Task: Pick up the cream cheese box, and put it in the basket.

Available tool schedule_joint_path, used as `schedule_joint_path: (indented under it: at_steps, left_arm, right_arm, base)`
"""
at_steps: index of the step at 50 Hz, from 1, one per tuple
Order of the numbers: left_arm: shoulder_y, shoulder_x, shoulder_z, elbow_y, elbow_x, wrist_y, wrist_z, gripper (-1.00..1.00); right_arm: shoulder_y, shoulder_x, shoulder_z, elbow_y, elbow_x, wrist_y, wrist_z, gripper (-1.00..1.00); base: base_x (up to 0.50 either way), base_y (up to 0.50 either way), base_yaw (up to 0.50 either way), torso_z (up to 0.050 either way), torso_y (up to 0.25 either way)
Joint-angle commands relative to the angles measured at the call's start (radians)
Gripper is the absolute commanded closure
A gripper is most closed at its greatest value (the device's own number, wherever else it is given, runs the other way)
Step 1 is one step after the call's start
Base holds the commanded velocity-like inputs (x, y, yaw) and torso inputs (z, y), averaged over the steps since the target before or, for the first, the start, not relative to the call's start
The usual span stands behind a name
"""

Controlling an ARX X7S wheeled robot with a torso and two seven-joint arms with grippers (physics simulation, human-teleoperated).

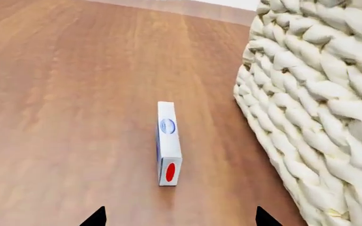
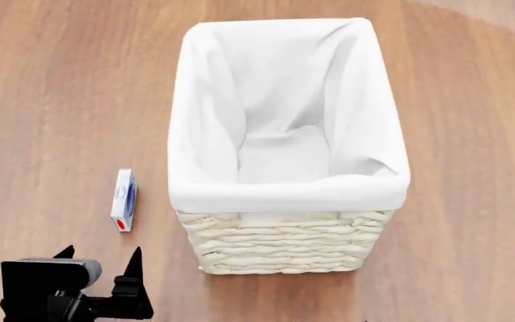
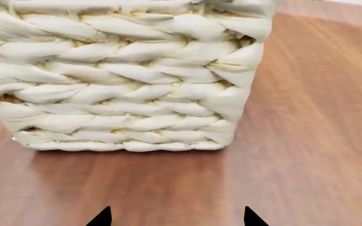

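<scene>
Box [image 1: 168, 149] lies on the bench ahead of the left fingers [image 1: 179, 217], spread wide and empty, its long axis pointing away from them.

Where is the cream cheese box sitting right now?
In the head view the cream cheese box stands on its narrow edge on the wooden table, just left of the basket without touching it, ahead of the open left claw.

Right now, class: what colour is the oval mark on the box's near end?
Red, on the white box; clearest in the left wrist view.
</scene>
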Motion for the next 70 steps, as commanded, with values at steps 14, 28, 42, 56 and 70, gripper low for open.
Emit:
schedule_joint_path:
  at_steps: [14, 28, 42, 56, 70]
  left_arm:
    - [-0.138, 0.021, -0.009, -0.196, -0.026, 0.016, 0.029, -1.0]
    - [-0.505, 0.108, -0.079, -0.974, -0.004, 0.233, 0.167, -1.0]
    - [-0.524, 0.129, -0.279, -0.974, 0.123, 0.179, 0.266, -1.0]
    - [-0.52, 0.153, -0.361, -0.974, 0.216, 0.189, 0.303, -1.0]
    - [-0.533, 0.164, -0.34, -0.975, 0.179, 0.136, 0.318, -1.0]
  right_arm:
    - [-0.006, 0.011, -0.011, -0.015, 0.016, 0.0, 0.007, -1.0]
    - [-0.012, 0.017, -0.019, -0.016, 0.024, -0.013, 0.005, -1.0]
    - [-0.012, 0.022, -0.027, -0.014, 0.029, -0.015, 0.007, -1.0]
    - [-0.015, 0.028, -0.038, -0.033, 0.027, -0.013, 0.014, -1.0]
    - [-0.017, 0.031, -0.045, -0.02, 0.037, -0.025, 0.01, -1.0]
  base:
    - [0.0, 0.0, 0.0, 0.0, 0.0]
    - [0.0, 0.0, 0.0, 0.0, 0.0]
    - [0.0, 0.0, 0.0, 0.0, 0.0]
    - [0.0, 0.0, 0.0, 0.0, -0.001]
    - [0.0, 0.0, 0.0, 0.0, -0.001]
